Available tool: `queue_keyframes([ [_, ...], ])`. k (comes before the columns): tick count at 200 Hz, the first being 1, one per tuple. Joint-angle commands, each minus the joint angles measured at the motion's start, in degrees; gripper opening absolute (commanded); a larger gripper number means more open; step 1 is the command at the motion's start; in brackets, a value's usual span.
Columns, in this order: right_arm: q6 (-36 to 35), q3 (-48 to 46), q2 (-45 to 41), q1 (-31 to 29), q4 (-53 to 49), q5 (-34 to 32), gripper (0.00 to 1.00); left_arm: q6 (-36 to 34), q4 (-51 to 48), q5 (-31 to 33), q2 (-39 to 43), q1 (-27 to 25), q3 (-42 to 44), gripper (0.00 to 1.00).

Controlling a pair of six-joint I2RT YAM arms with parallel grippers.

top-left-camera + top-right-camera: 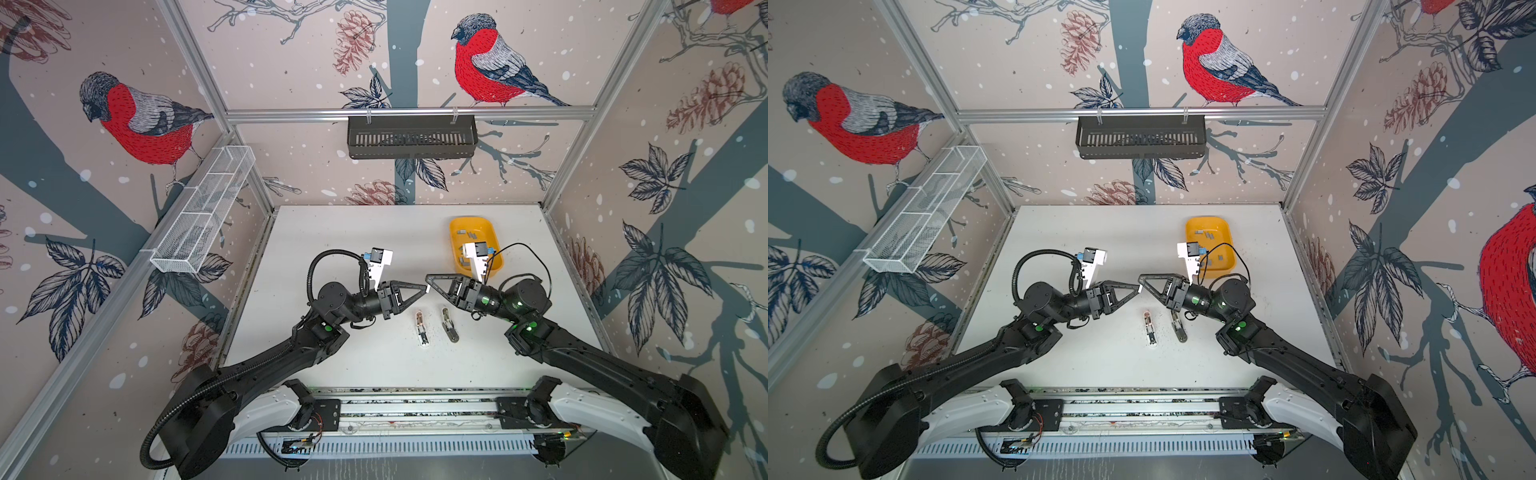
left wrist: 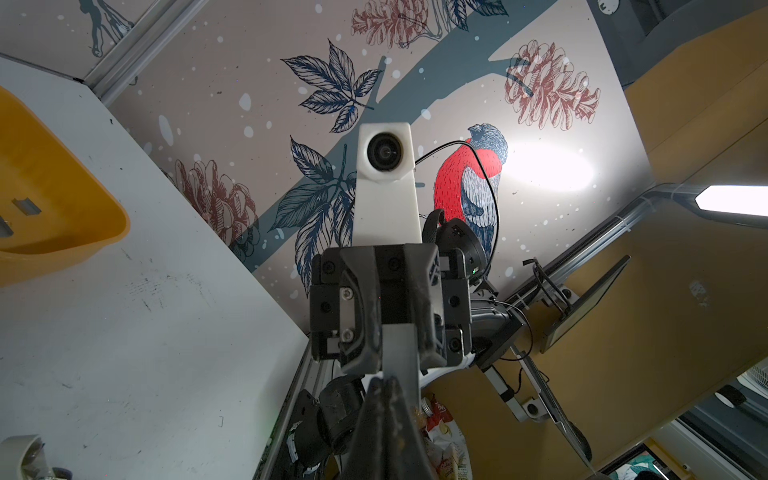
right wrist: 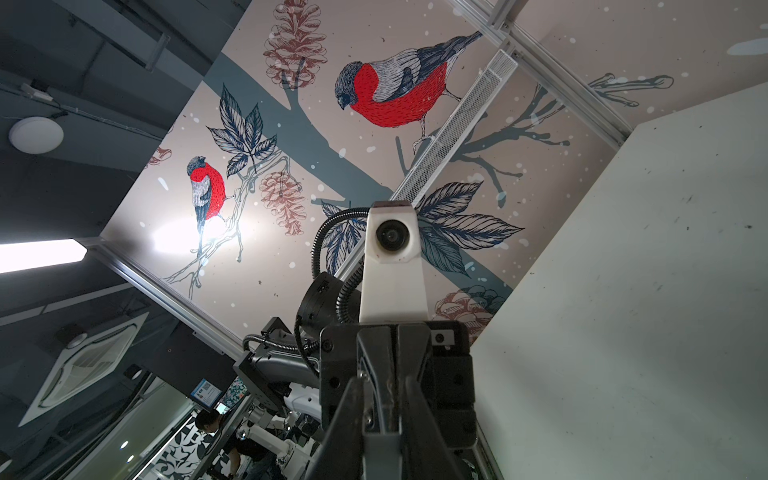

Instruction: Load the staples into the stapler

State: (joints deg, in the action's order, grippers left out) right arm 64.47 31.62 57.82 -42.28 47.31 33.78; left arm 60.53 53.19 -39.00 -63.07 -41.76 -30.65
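- Black left claw (image 1: 424, 289), closed tight above the white desk (image 1: 353, 232), tip almost touching the other claw's; anything pinched is too small to tell.
- Pale mini stapler (image 1: 422, 328) and darker grey mini stapler (image 1: 449, 325) lie side by side on the desk, just nearer the robot's base than the claws.
- Black right claw (image 1: 429, 277): its wrist view shows the fingers a narrow gap apart.
- Yellow plastic tray (image 1: 484, 227), farther back on the right, holds the small grey metal staple strips (image 2: 25, 206), lying loose.

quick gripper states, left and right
left gripper: shut; whether it holds anything cannot be told
right gripper: slightly open, jaws either side of the left tip
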Motion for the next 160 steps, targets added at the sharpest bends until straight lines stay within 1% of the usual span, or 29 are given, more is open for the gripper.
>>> queue_keyframes([
  [1, -0.3, 0.4, 0.0, -0.1, 1.2, -0.4, 0.17, -0.5, 1.0, 0.2, 0.4, 0.0, -0.2, 0.00],
  [17, -0.3, 0.4, 0.0, -0.1, 1.1, -0.4, 0.17, -0.6, 1.0, 0.1, 0.4, 0.0, -0.2, 0.00],
  [48, -0.4, 0.3, -0.1, -0.1, 1.1, -0.6, 0.16, -0.5, 0.6, 0.3, 0.4, 0.0, -0.1, 0.21],
  [82, -0.6, -0.1, -0.3, -0.1, 0.7, -0.7, 0.16, -0.8, -0.5, 0.7, 1.4, 0.4, 0.0, 0.34],
  [115, -1.9, -0.4, -1.4, 0.2, -1.6, -1.0, 0.16, -1.9, -3.9, 0.6, 3.7, 1.7, 0.0, 0.34],
  [144, -4.0, -1.3, -4.0, 1.3, -6.2, -1.5, 0.16, -2.0, -7.2, -0.3, 6.8, 4.3, 0.3, 0.33],
  [153, -5.3, -1.5, -5.1, 1.7, -9.0, -2.1, 0.16, -3.5, -10.1, -0.6, 7.5, 4.7, -0.6, 0.33],
  [160, -6.9, -1.4, -6.1, 2.0, -12.0, -2.7, 0.16, -6.6, -15.2, -0.5, 8.1, 4.7, -2.1, 0.34],
])
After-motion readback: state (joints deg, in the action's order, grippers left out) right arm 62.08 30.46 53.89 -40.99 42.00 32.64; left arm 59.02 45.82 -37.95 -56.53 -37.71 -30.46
